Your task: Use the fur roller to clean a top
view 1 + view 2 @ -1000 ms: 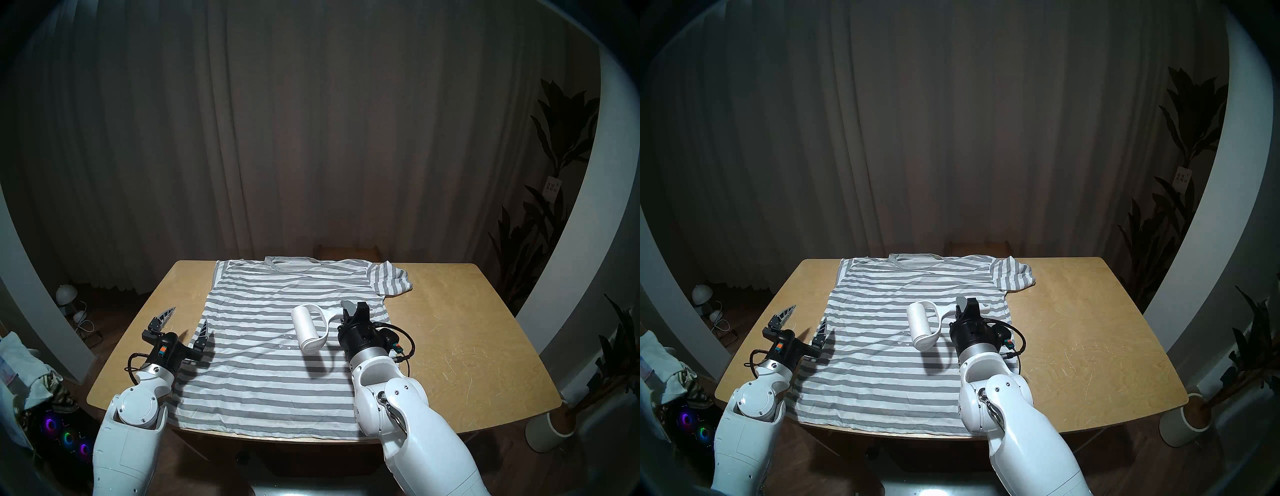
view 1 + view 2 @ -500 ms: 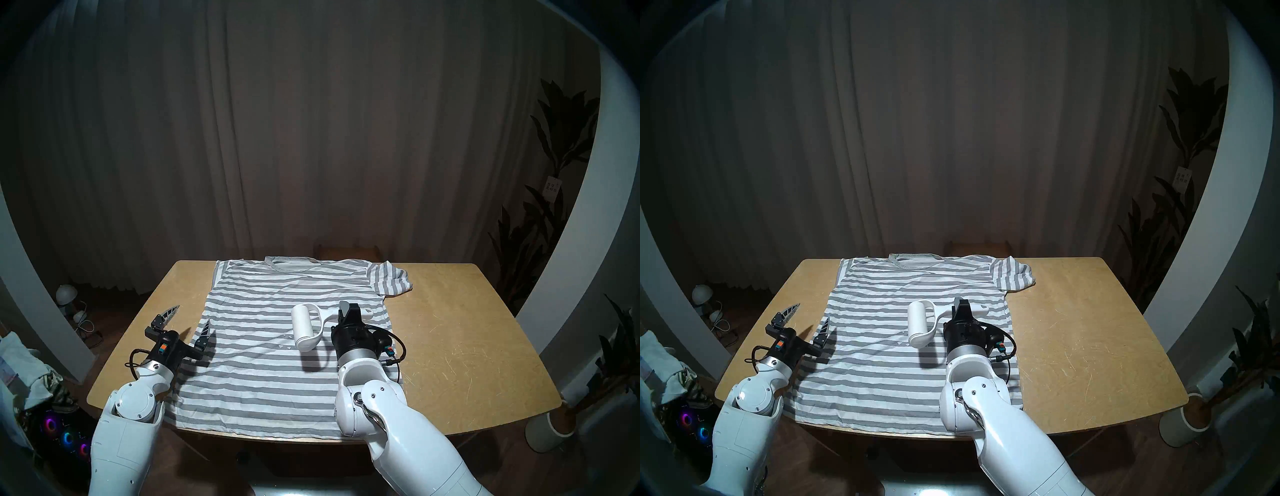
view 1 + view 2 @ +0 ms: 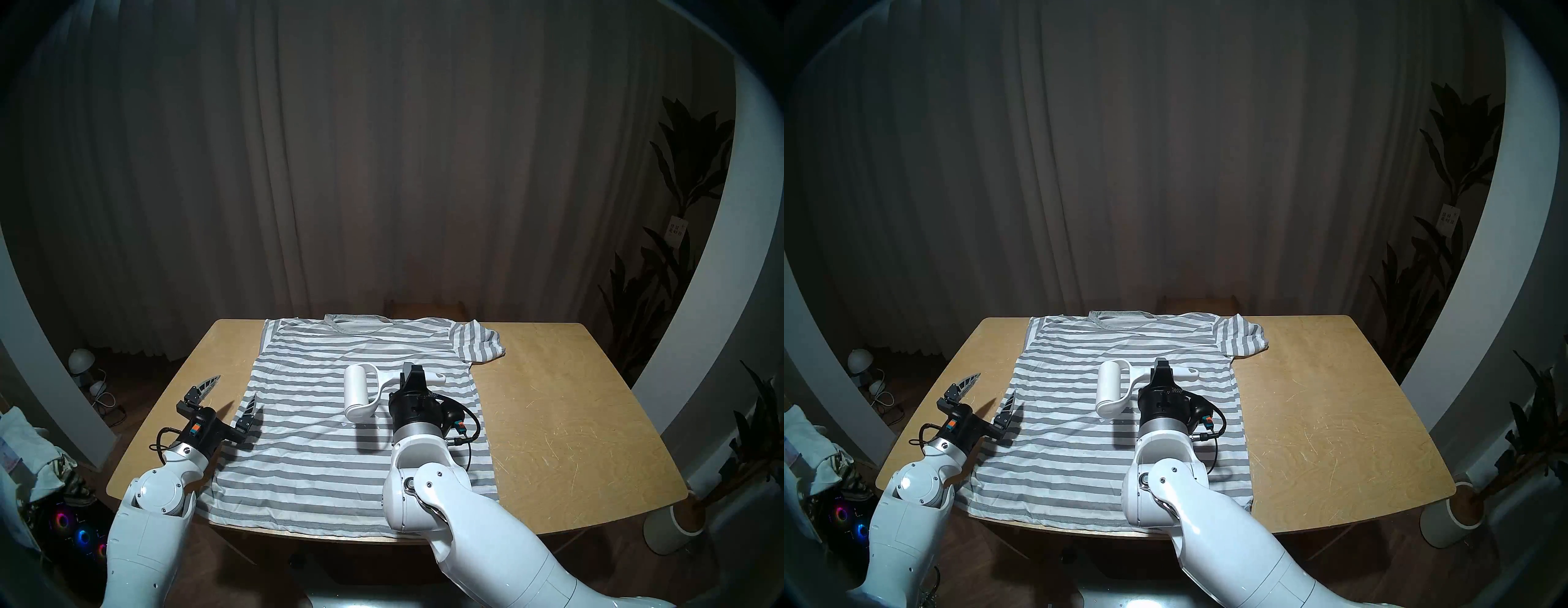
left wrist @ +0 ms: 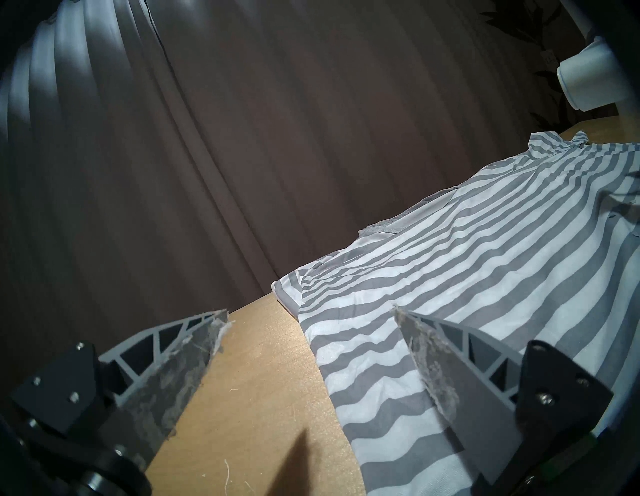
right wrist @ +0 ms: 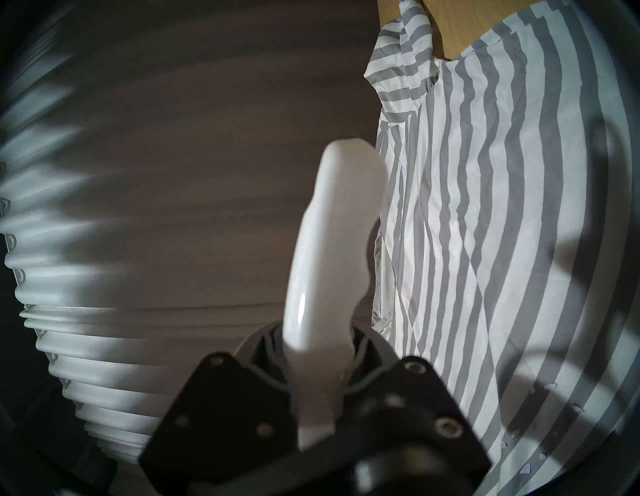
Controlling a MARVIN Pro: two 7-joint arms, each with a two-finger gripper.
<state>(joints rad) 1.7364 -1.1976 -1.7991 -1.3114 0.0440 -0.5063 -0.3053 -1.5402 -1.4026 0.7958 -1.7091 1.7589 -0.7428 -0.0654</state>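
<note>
**Above the shirt's middle: roller carried over the stripes**

At frame centre of the head view, fur roller (image 3: 359, 392) raised clear of the cloth, drum side-on toward the camera, own shadow cast on the stripes just below it. Handle clamped between the closed fingers of right gripper (image 3: 413, 373); same handle seen in the right wrist view, rising white and ridged from between the jaws (image 5: 329, 277). Beneath, top (image 3: 314, 458) spread flat, collar toward the upper edge of the frame, hem toward the lower edge, one sleeve crumpled at upper right. Small pale flecks (image 3: 350, 423) scattered on a grey stripe just below the drum, likely the debris to be lifted. At left of frame, left gripper (image 3: 231, 397) with fingers spread wide and empty, straddling the shirt's side edge, one finger over bare table (image 3: 572, 382), the other over cloth; lint clinging to both pads in the left wrist view. Dark curtain behind.

For a clean pass: lower until the drum's full length meets the fabric, roll along the shirt with light, even pressure, cross the flecks squarely. Pinning the near side edge with the free gripper advisable, since loose cloth may bunch and ride up with the drum.
</note>
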